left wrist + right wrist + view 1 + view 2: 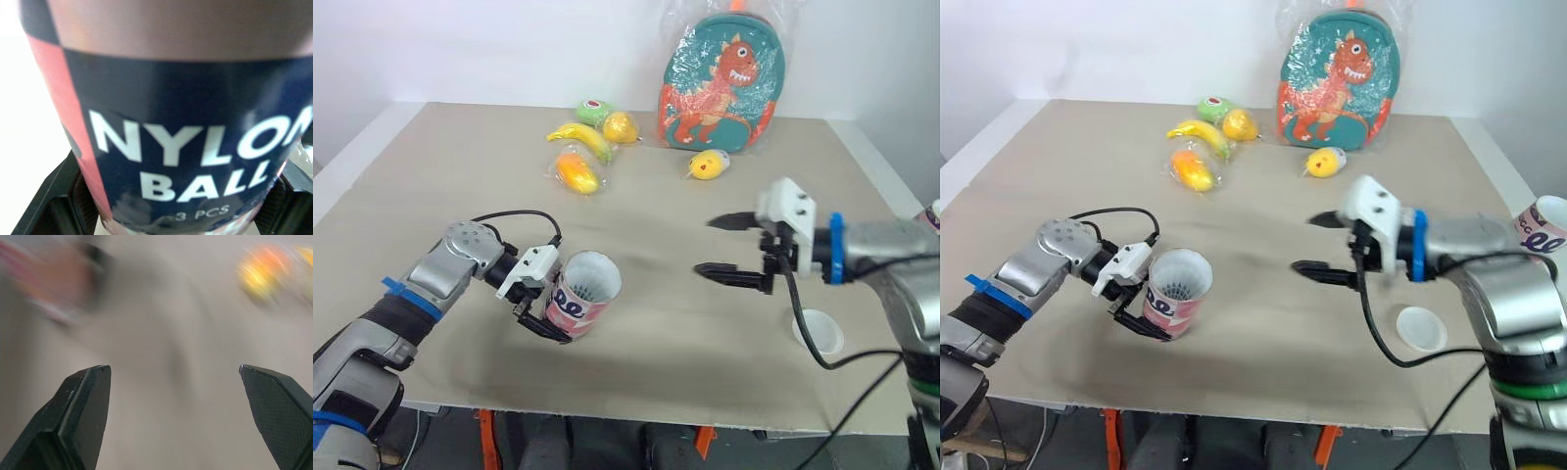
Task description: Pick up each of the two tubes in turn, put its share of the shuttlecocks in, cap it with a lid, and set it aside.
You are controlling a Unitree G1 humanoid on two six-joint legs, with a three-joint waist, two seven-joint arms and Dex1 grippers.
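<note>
From the head camera, the left gripper (551, 302) is clamped on a pink and navy cardboard tube (582, 294), gripping its lower body near the front of the beige table (431, 186). The tube leans, with its open white mouth turned up. I cannot tell whether its base touches the table.

To its right, well apart, the right gripper (705, 245) hovers over the table. Its 2 black fingers are spread wide, with nothing between them, and they point toward the tube. A round white plastic lid (818, 331) lies flat near the front edge, beside the right forearm. A second pink tube (1542, 223) with a white lid on shows at the table's right edge.

At the far side a teal dinosaur backpack in clear wrap (720, 83) stands upright. A yellow banana (579, 137) and an orange wrapped fruit (576, 171) lie to its left.

In the left wrist view, the tube's navy label reads "NYLON BALL" and "3 PCS", and the black fingers (49, 205) press against both of its sides.

In the right wrist view, the 2 fingertips (85, 406) stand far apart over bare table, holding nothing.
</note>
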